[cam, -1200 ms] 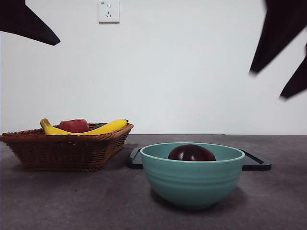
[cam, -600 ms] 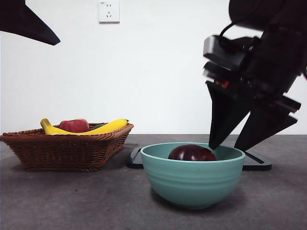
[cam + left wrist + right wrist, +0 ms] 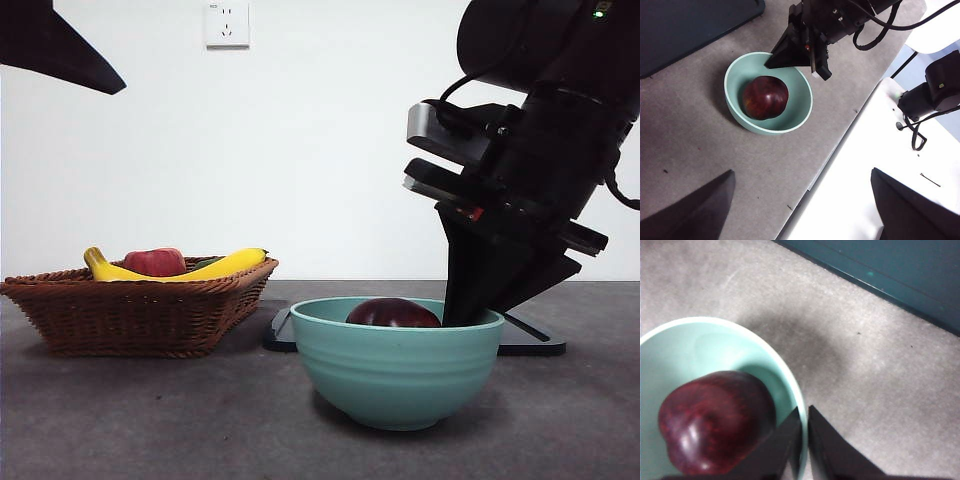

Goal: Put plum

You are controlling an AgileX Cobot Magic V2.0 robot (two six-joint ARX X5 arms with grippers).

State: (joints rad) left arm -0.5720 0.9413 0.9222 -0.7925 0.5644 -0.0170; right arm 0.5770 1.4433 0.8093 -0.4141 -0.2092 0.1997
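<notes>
The plum (image 3: 393, 313), dark maroon and round, lies in a teal bowl (image 3: 398, 375) at the table's middle. It also shows in the left wrist view (image 3: 765, 97) and the right wrist view (image 3: 715, 420). My right gripper (image 3: 804, 440) is down at the bowl's right rim (image 3: 790, 385). Its jaws are closed on the rim, one inside beside the plum and one outside. It shows big and dark in the front view (image 3: 470, 310). My left gripper (image 3: 802, 171) is open and empty, high above the table, a black tip at the top left of the front view (image 3: 60, 50).
A wicker basket (image 3: 130, 310) at the left holds a banana (image 3: 225, 265) and a red fruit (image 3: 155, 262). A dark flat tray (image 3: 530, 340) lies behind the bowl. The table's edge (image 3: 840, 145) runs close to the bowl.
My right arm has come down from the top right to the bowl. Its jaws, open half a second ago, have closed on the rim. The bowl and plum have shifted slightly left.
</notes>
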